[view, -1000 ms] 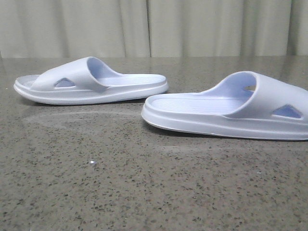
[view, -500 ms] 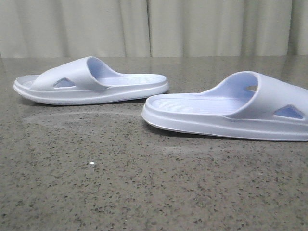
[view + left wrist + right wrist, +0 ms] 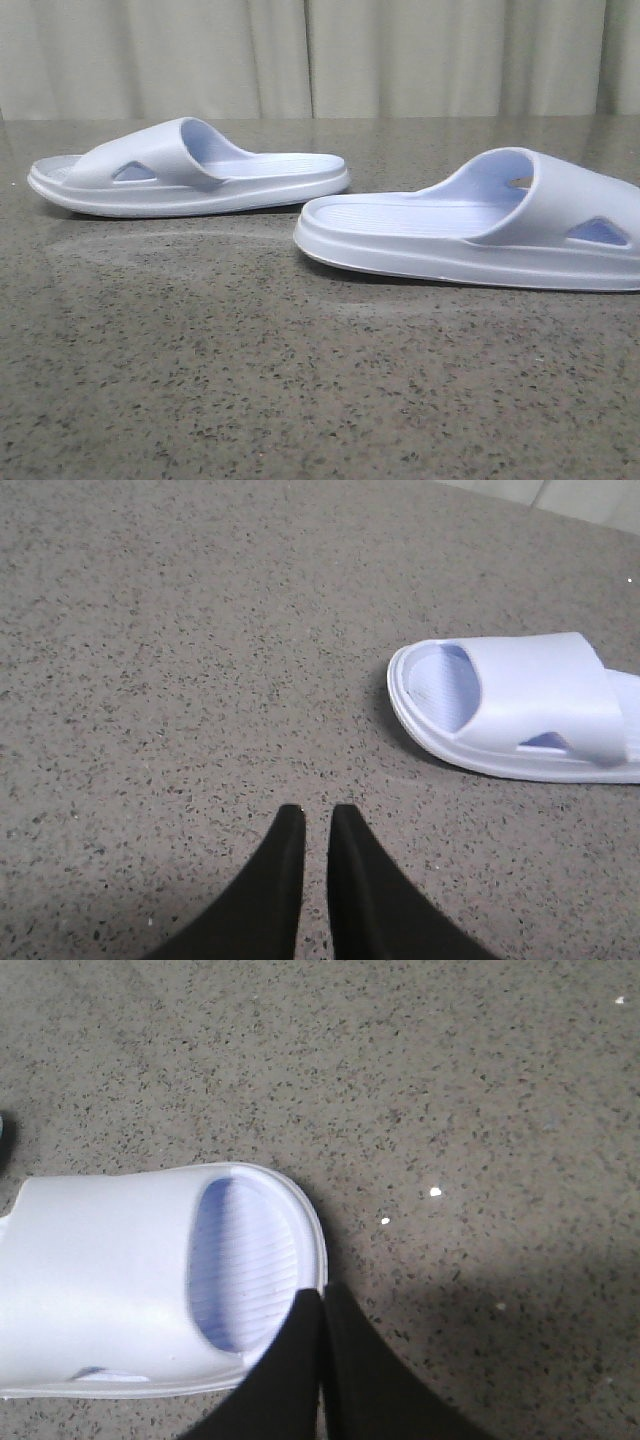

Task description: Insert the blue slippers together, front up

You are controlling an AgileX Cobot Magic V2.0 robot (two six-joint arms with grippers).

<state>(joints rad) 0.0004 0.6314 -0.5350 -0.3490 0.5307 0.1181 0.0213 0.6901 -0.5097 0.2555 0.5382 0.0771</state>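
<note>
Two blue slippers lie on the speckled grey table [image 3: 250, 380], one to each side of the front view and well apart. The left slipper [image 3: 190, 170] sits at the upper left of the frame, sole down, its strap toward the left and its heel pointing right. The right slipper [image 3: 470, 225] fills the right half, nearer the camera, sole down, its strap toward the right edge where the frame cuts it off, its heel pointing left. A pale curtain [image 3: 320, 55] hangs behind the table across the top of the frame.

In the left wrist view, one slipper shows at the right of the frame, and the left gripper [image 3: 309, 820] hangs over bare table with its two black fingers nearly together, a narrow gap between them, holding nothing.

In the right wrist view, one slipper fills the lower left, and the right gripper [image 3: 321, 1305] has its two fingers pressed together just at the slipper's rim; whether the tips touch the foam is hard to judge.
</note>
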